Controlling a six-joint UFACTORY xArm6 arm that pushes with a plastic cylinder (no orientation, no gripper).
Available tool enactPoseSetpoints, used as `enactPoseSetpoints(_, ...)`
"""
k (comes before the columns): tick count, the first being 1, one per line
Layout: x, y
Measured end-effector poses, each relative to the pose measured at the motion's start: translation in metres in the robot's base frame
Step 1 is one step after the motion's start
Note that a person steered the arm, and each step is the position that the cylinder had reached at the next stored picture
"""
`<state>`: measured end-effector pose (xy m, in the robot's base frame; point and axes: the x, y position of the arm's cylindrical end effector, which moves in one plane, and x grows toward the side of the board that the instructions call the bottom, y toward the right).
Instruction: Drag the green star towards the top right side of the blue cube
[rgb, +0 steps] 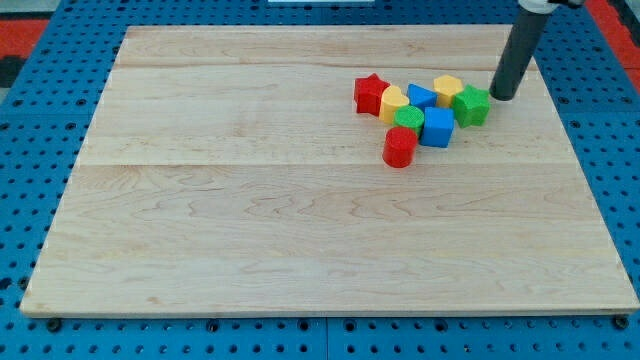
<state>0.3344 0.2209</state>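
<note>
Wood makes up the near part of the scene: a pale board (300, 250) lies on a blue base with rows of holes (30, 200), and its near half carries no block. I can read no brand, label or writing anywhere on the board, the blocks or the rod.

Going farther, the first block is a red cylinder (399, 147), which stands nearest of the group on the right half of the board. Just behind it is a green round block (408, 119), and at the right of that one, touching it, is the blue cube (438, 127). Behind these comes a yellow block (393, 103) with a rounded top, and at its left a red star (371, 94). A second blue block (421, 96), whose shape I cannot tell well, sits between the yellow block and another yellow block (448, 89), which is the farthest of the group.

The green star (471, 105) is at the right end of the group, to the far right of the blue cube and just beside it.

The arm has no jaws to open or close; it ends in a dark rod that comes down from the far right corner. My tip (501, 97) rests on the board just at the right of the green star, on its far side, close enough that it seems to touch it.
</note>
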Motion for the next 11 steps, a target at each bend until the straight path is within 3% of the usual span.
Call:
enactPoseSetpoints(3, 0.028, -0.02)
enactPoseSetpoints(8, 0.041, -0.176)
enactPoseSetpoints(9, 0.041, -0.179)
enactPoseSetpoints(10, 0.023, -0.073)
enactPoseSetpoints(11, 0.032, -0.058)
